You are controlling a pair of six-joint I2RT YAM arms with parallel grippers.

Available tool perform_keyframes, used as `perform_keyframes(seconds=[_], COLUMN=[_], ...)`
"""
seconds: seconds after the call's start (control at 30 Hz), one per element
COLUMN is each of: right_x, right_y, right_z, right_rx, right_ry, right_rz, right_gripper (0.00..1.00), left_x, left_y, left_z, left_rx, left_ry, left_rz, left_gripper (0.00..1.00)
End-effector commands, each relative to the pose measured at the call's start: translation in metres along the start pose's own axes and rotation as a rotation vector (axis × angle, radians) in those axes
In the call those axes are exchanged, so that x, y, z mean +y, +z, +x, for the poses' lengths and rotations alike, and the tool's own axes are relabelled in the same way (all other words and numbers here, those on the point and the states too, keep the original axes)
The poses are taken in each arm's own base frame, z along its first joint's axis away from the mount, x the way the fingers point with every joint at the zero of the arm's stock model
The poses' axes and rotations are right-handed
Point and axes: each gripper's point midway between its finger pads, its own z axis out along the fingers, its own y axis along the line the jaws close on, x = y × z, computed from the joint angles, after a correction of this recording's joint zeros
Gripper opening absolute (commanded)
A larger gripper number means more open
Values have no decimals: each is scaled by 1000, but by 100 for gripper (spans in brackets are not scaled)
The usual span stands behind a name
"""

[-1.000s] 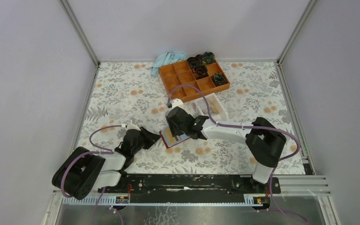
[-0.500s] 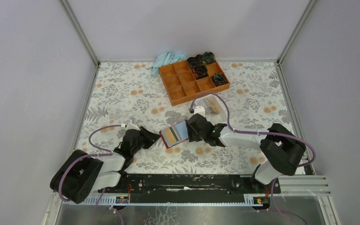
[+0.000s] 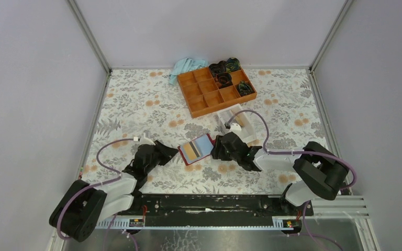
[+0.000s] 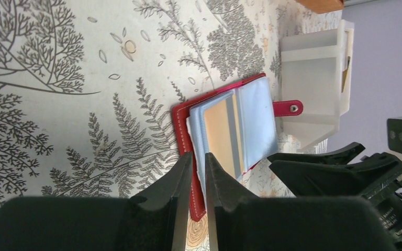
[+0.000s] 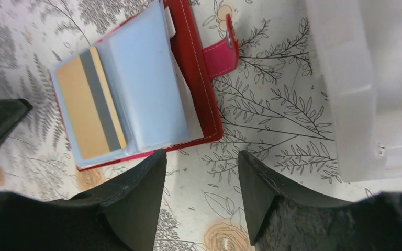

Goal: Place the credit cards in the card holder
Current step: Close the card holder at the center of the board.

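Observation:
The card holder (image 3: 204, 144) lies open on the flowered table, its red cover (image 5: 193, 68) and snap tab pointing right. A tan-gold credit card (image 5: 86, 123) with a grey stripe sits inside a clear light-blue sleeve (image 4: 217, 136). My left gripper (image 4: 198, 156) is closed narrowly over the holder's left edge, at its far corner. My right gripper (image 5: 200, 157) stands open and empty just right of the holder (image 3: 217, 149), over bare table. A tan card edge (image 4: 347, 73) shows inside the whitish clear box.
The whitish clear box (image 3: 239, 123) lies just behind the right gripper. Further back stands an orange compartment tray (image 3: 209, 94) with dark bundles in its far cells. A light-blue cloth (image 3: 186, 67) is bunched at the back wall.
My right gripper has pulled back off the card holder toward the right and opened wider, uncovering the tan-gold card in the sleeve. The left gripper has stayed where it was.

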Motion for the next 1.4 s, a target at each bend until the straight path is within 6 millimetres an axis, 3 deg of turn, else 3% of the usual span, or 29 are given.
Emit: perform_keyframes(seconds=[0.0,0.13,0.33,0.73,1.1,1.37], right_x=[9,4,-3,-2,7,6], right_y=[2,7,12,24,25,37], right_z=[-16,-12,-3,10,2,2], right_rx=[-82,-82,-68,-47,-88,-97], right_ry=[160,237,295,381,375,331], right_rz=[-72,-85,-71,-110,-179,-165], right_gripper=[61,61,61,61,60,52], left_x=[-10,-23,-34,-7,5,9], left_y=[-3,-2,9,29,31,29], left_z=[-11,-18,-7,19,26,29], left_rx=[-36,-45,2,72,94,102], left_ry=[64,101,151,198,206,213], left_rz=[9,23,23,-118,-170,-184], left_gripper=[22,22,22,21,21,21])
